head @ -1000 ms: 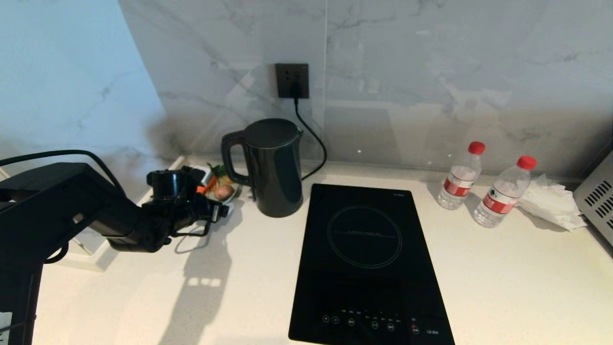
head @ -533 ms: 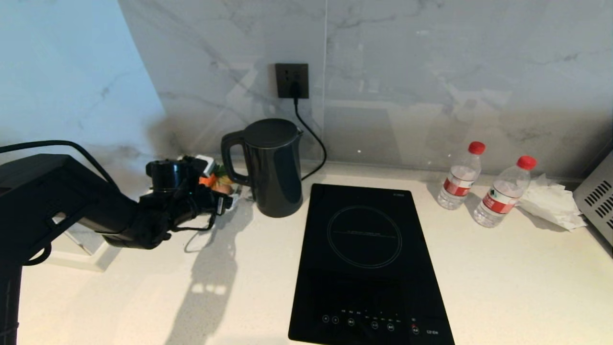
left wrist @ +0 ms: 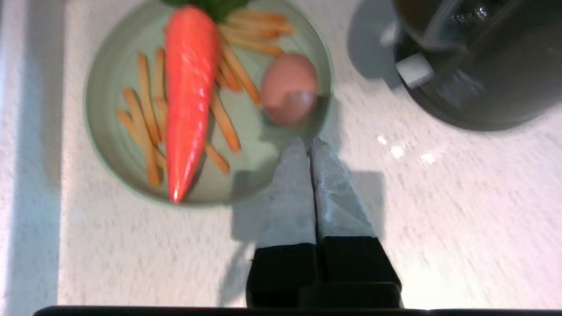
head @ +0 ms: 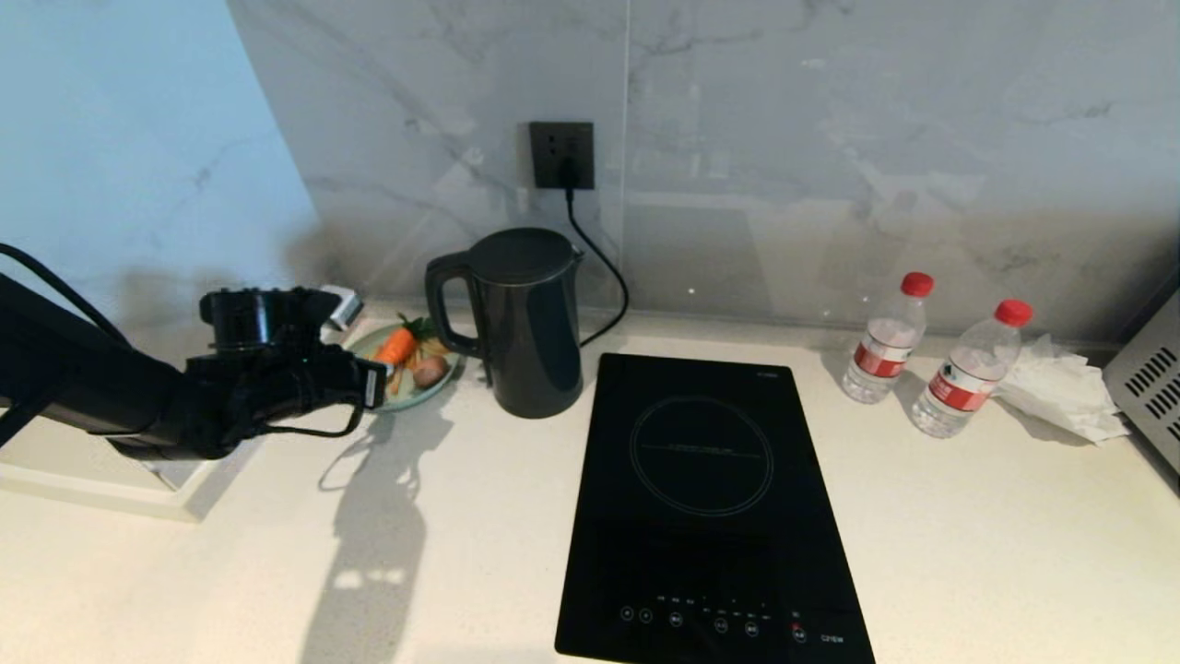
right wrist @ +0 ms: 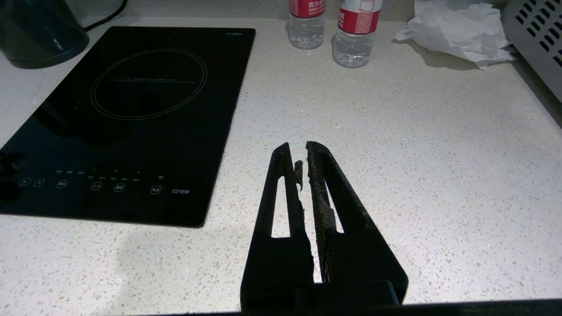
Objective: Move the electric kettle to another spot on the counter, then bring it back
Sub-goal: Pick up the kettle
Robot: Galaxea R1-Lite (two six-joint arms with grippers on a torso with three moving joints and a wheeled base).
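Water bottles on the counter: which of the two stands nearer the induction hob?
The left-hand water bottle, standing closer to the induction hob; the other bottle stands beside the crumpled tissue.

My black left arm [head: 138,406] has drawn back toward the left edge of the head view, so less of its bulk fills the lower left of the frame than a second ago. My left gripper [head: 373,385] has gone with it, leaving the spot just left of the tall glossy black electric kettle [head: 525,318] and now sitting farther left and a touch higher, well apart from the handle. That retreat has uncovered the pale green round plate [head: 369,346] with the orange carrot [head: 396,344], which my wrist had mostly hidden. My fingers [left wrist: 292,188], spread wide a second ago, are now pressed together, holding nothing. My shadow on the off-white speckled stone counter [head: 369,516] has slid left too.
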